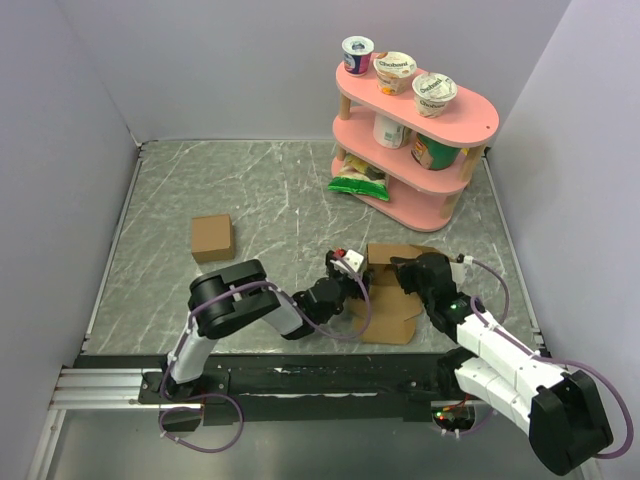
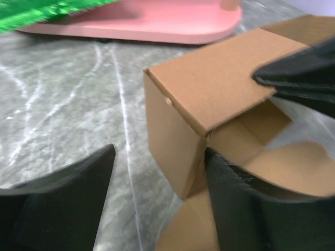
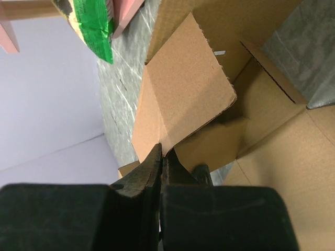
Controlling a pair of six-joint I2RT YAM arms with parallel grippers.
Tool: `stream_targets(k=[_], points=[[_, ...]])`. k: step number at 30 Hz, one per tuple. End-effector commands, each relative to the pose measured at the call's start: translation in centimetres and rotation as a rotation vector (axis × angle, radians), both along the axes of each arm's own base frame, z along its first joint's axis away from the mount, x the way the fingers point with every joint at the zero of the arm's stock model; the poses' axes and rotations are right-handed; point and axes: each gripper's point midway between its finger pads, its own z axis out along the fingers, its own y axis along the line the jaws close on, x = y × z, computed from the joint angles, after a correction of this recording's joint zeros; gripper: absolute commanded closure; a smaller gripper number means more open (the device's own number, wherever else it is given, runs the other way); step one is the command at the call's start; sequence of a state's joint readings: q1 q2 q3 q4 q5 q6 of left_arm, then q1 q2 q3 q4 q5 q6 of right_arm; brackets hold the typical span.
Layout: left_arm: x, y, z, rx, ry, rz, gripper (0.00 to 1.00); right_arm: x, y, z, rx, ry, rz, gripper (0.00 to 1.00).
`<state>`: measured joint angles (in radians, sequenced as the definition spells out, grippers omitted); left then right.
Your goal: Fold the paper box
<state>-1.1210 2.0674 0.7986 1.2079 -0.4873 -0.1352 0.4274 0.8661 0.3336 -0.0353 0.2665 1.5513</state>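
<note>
Left jaws: wide open astride paper box [image 2: 209,99] corner, empty.
Right jaws: closed, seemingly pinching top flap [image 3: 183,89].
Fold: I hold it still, bracing the wall.

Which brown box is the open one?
The paper box, the one nearer the pink shelf, is open, with its flaps sticking out. The small cube, alone on the left, is shut all round.

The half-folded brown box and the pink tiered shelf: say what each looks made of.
The half-folded brown box looks like thin matte cardboard: fibrous face, creased folds. The pink tiered shelf is probably painted wood: smooth pink tiers on pale wood-like posts, though plastic is possible.
</note>
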Motion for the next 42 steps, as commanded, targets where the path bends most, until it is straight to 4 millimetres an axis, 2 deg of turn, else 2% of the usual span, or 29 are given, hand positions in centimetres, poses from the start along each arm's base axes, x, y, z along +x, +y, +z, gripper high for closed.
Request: stream_targets(k=[1,4,7,11,13,14,17,19,20,23,25,26,30,36,40,42], points=[[2.7,1.7,1.7,-0.022,-0.078,0.202,0.36,-2.9,-0.7,-4.6,-0.081,0.179,0.03,1.0],[3.3,2.1,1.8,-0.023,-0.079,0.251,0.46,-3.0,-0.8,-4.7,-0.081,0.181,0.024,1.0],[3.3,1.9,2.2,-0.029,-0.097,0.242,0.46,-3.1,-1.0,-4.7,-0.084,0.182,0.017,1.0],[3.5,1.9,1.5,-0.014,-0.089,0.255,0.45,-3.1,-0.9,-4.7,-0.08,0.182,0.016,1.0],[3.6,1.8,1.2,-0.008,-0.092,0.257,0.4,-3.1,-0.8,-4.8,-0.081,0.187,0.02,1.0],[3.6,1.6,1.2,-0.011,-0.092,0.257,0.31,-3.0,-0.8,-4.7,-0.08,0.185,0.022,1.0],[3.9,1.3,1.2,-0.015,-0.088,0.266,0.25,-3.1,-0.7,-4.8,-0.076,0.187,0.022,1.0],[4.1,1.3,1.0,-0.009,-0.089,0.274,0.29,-3.1,-0.8,-4.8,-0.081,0.187,0.019,1.0],[4.1,1.3,0.9,-0.003,-0.092,0.28,0.42,-3.1,-0.9,-4.8,-0.082,0.189,0.017,1.0],[4.3,1.8,0.7,0.01,-0.098,0.296,0.66,-3.1,-1.1,-4.7,-0.083,0.187,0.006,1.0],[4.3,2.3,0.9,0.035,-0.125,0.307,0.7,-3.2,-1.4,-4.8,-0.086,0.183,-0.004,1.0],[4.3,2.5,0.9,0.037,-0.131,0.312,0.76,-3.3,-1.4,-4.8,-0.082,0.182,-0.005,1.0],[4.4,3.1,0.8,0.072,-0.155,0.331,0.83,-3.4,-1.8,-4.7,-0.094,0.187,-0.022,1.0],[4.4,4.4,0.5,0.124,-0.178,0.364,0.86,-3.7,-2.5,-4.6,-0.116,0.197,-0.047,1.0],[4.3,4.7,0.1,0.146,-0.186,0.362,0.89,-3.8,-2.6,-4.5,-0.122,0.191,-0.043,1.0],[4.1,4.2,0.4,0.14,-0.195,0.325,0.89,-3.4,-2.5,-3.7,-0.138,0.169,-0.027,1.0]])
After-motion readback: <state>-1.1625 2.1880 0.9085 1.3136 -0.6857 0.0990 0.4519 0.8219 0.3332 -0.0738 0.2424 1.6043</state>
